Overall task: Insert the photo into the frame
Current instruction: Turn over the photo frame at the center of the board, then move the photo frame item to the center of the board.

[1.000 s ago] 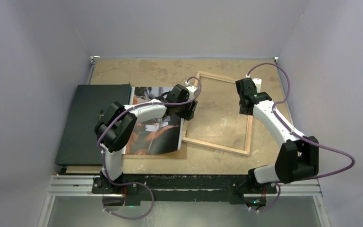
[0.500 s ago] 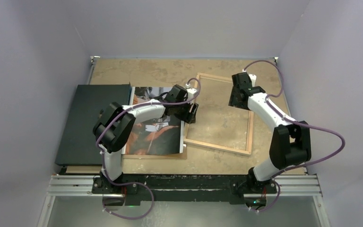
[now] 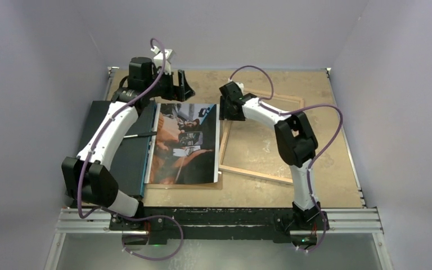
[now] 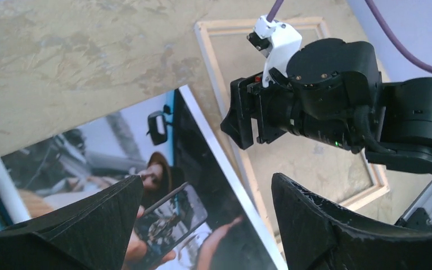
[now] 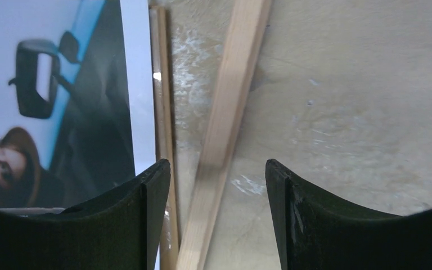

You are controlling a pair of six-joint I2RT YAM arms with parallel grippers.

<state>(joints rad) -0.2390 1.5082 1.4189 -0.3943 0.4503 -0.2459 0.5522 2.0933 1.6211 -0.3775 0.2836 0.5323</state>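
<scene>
- photo [image 3: 184, 147]: we are logging it lying flat, picture side up, on a brown board [image 3: 185, 185] that is showing past its near edge.
- photo, position: it is sitting between the dark board [image 3: 136, 160] on the left and the frame [image 3: 256, 173] on the right, outside the frame's opening. Its white strip is running along the right edge, just beside the frame's left rail.
- frame: we are finding it lying flat on the table [image 3: 326, 163], wood side up and skewed to the table's edges. Bare tabletop is showing through its opening.
- left gripper [image 3: 183, 85]: we are noting it hovering, raised off the table, near the photo's far edge. Its jaws are standing wide apart and holding nothing. In the left wrist view the photo's far right corner is showing beyond the gap.
- right gripper [image 3: 225, 109]: we are noting it hanging low at the frame's far left corner, close to the photo's far right corner. Its jaws are standing parted and clamping nothing. In the right wrist view the frame's left rail is passing under the gap, and we cannot tell whether the fingers are touching it.
- dark board: we are listing it lying flat at the table's left side, with the left arm crossing above it.
</scene>
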